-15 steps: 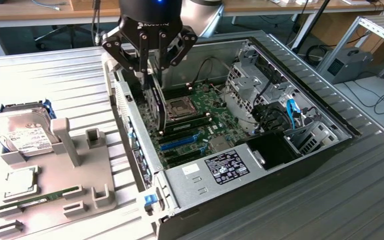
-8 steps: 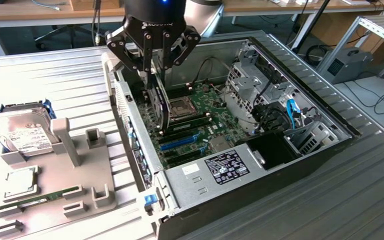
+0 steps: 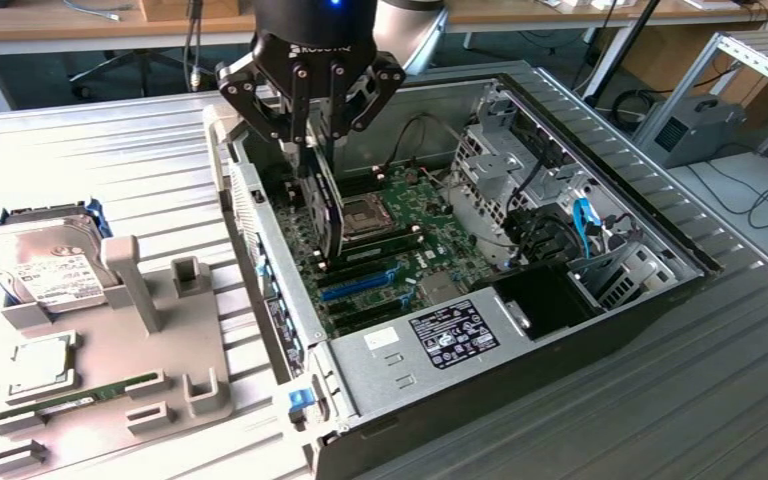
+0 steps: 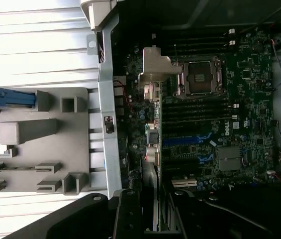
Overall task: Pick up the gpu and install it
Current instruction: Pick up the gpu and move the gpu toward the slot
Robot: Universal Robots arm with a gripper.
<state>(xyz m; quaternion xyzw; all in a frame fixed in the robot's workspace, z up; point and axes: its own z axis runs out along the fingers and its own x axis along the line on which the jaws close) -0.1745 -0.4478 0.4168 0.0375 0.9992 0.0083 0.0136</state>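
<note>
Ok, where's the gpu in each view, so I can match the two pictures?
Exterior view: the gpu hangs edge-on from the gripper, over the motherboard.
Wrist view: the gpu runs edge-on between the case wall and the CPU socket.
Shared landmark: the CPU socket, just beside the card.

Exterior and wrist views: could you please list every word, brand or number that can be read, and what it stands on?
"ROBOTIQ", partly cut off: on the hand.
"DELL", sideways: on the motherboard.
Label on the hard drive: too small to read.
Black sticker on the computer case: too small to read.
</note>
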